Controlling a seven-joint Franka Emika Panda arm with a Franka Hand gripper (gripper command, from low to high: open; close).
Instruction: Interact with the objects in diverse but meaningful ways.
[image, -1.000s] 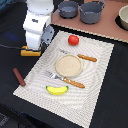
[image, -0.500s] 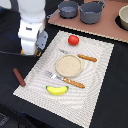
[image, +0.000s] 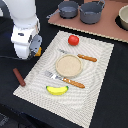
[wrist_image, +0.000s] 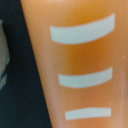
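Sausage: dark brown sausage (image: 18, 77) lies on the black tabletop at the exterior view's left, just off the placemat's edge.
Arm: white Franka arm (image: 22, 22) stands over the mat's left edge; its gripper (image: 34, 51) is down by the golden ridged bread loaf (image: 38, 50), of which only a yellow-orange sliver shows past the white housing.
Claw state: fingers are hidden behind the arm body, so I cannot tell whether they are spread or closed.
Wrist view: filled with the orange loaf surface (wrist_image: 80, 60) crossed by three pale curved stripes, very close and blurred.
Placemat: pale woven rectangular placemat (image: 102, 82) lies under most items.
Banana: yellow banana (image: 57, 90) lies near the mat's front edge.
Fork: orange-handled fork (image: 65, 79) lies just behind the banana.
Plate: round tan plate (image: 68, 64) sits mid-mat.
Knife: orange-handled knife (image: 80, 56) lies beside the plate's far rim.
Tomato: red tomato (image: 73, 40) rests on the mat's far part.
Pots: two grey handled pots (image: 68, 9) (image: 92, 12) stand on the brown board (image: 100, 29) at the back.
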